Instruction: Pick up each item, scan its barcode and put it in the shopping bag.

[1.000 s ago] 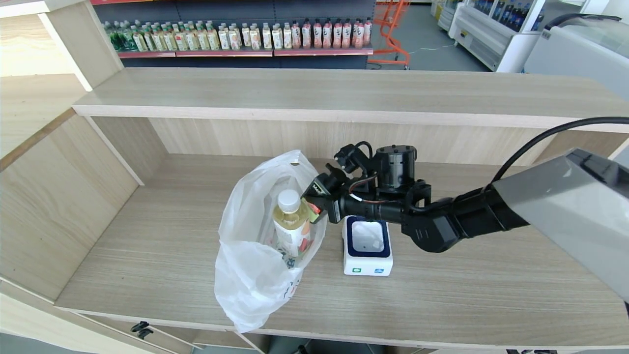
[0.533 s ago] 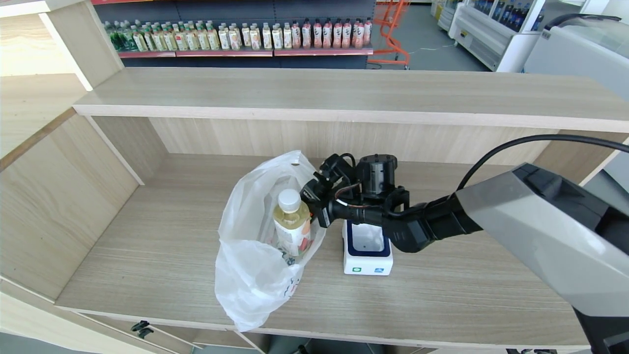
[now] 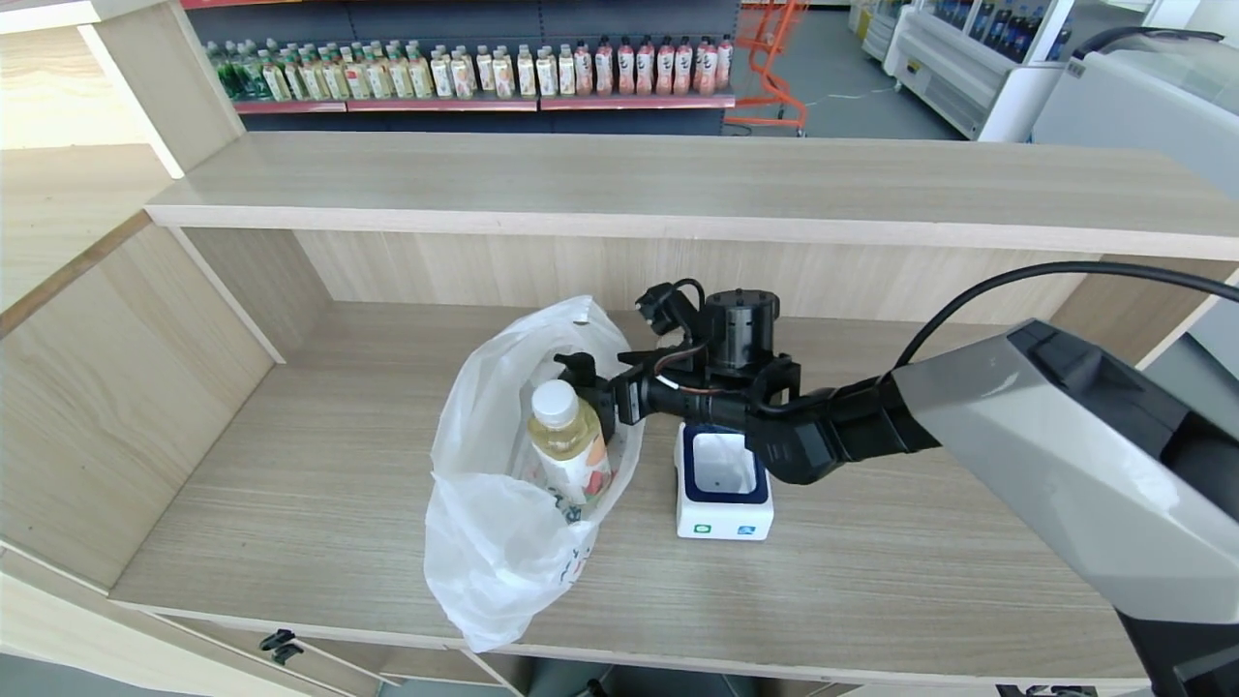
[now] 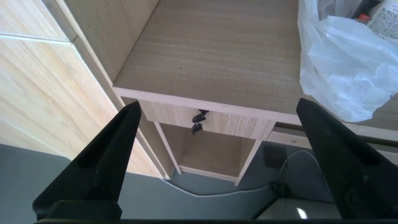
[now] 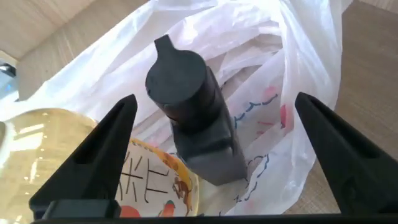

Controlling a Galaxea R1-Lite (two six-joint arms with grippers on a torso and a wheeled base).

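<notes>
Two things are inside the shopping bag (image 3: 503, 523): a bottle (image 3: 566, 440) and a dark container (image 5: 193, 118). The right gripper (image 5: 216, 102) above it and the left gripper (image 4: 219, 106) have fingers spread, empty. A scanner (image 3: 724, 484) stands just beside the bag.

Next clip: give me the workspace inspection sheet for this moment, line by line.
Surface: wooden counter, recessed under a higher ledge.
Job's things: white shopping bag open; tea bottle and black container inside; scanner beside the bag.
Clutter: nothing seen.
Pincers: right pincer open above the black container, not touching it; left pincer open, by the counter's front edge.
Cables: black cable arcs over the right arm.
Surroundings: drink shelves, freezers.
</notes>
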